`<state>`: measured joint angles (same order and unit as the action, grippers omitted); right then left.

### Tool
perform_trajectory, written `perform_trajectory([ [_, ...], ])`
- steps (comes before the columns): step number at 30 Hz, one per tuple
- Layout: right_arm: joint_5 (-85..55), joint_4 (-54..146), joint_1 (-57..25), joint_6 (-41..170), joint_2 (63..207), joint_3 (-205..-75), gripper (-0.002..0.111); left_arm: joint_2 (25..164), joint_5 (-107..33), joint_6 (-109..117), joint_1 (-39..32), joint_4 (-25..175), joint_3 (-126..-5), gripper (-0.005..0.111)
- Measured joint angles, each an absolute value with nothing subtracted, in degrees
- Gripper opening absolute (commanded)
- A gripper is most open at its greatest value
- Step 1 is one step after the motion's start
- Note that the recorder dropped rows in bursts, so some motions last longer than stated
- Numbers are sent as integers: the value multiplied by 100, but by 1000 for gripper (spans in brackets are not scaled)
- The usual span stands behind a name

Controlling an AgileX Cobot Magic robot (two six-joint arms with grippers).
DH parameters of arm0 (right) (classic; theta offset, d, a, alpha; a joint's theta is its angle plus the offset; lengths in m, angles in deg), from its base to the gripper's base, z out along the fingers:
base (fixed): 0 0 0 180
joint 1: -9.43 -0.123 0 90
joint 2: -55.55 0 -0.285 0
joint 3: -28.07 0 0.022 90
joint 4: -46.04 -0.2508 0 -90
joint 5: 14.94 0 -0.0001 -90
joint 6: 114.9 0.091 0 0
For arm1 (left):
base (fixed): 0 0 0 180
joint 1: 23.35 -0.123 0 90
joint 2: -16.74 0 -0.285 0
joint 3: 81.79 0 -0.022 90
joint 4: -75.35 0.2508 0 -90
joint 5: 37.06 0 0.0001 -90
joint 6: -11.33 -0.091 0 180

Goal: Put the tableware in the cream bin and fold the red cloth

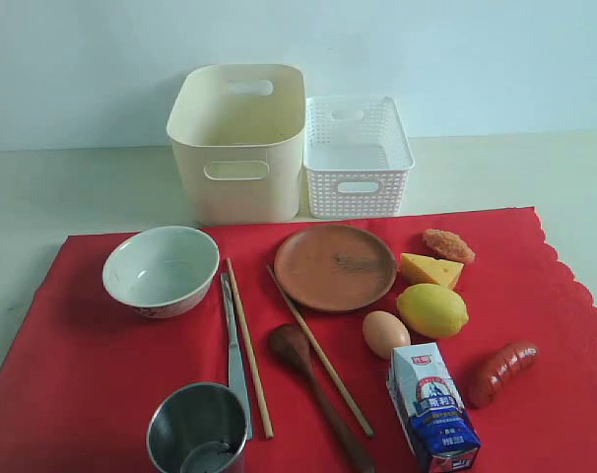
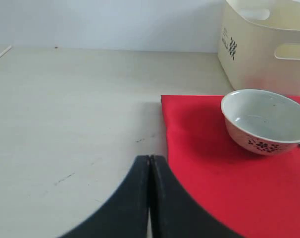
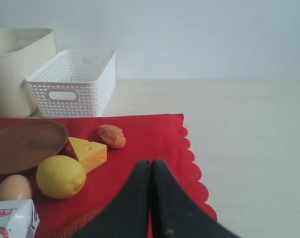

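My L gripper [image 2: 150,159] & R gripper [image 3: 151,162] are both pressed together, empty. On the red cloth [image 1: 72,384] sit bowl [image 1: 161,268], plate [image 1: 335,266], cup [image 1: 197,429], w/ lemon [image 1: 432,309] & egg [image 1: 385,333] crowding the plate. Behind stands the cream bin [image 1: 237,187], basket [image 1: 358,197] prob. touching it.

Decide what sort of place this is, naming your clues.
Probably a staged tabletop test setup, not a kitchen: pale table, plain wall, bowl and lemon laid neatly on a red cloth, cream bin behind.

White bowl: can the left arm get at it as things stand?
Probably yes. In the left wrist view only bare red cloth lies between the left pincer and the bowl, and nothing sits in the bowl. The pincer is shut, so it would have to open first.
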<state>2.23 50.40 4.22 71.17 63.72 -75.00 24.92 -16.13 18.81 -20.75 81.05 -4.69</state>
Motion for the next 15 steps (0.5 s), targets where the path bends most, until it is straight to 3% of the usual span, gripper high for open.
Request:
perform_trajectory([
  [15, 307, 5040, 422, 7117, 6362, -8263, 0, 2492, -1613, 1881, -2075, 8105, -469, 0],
])
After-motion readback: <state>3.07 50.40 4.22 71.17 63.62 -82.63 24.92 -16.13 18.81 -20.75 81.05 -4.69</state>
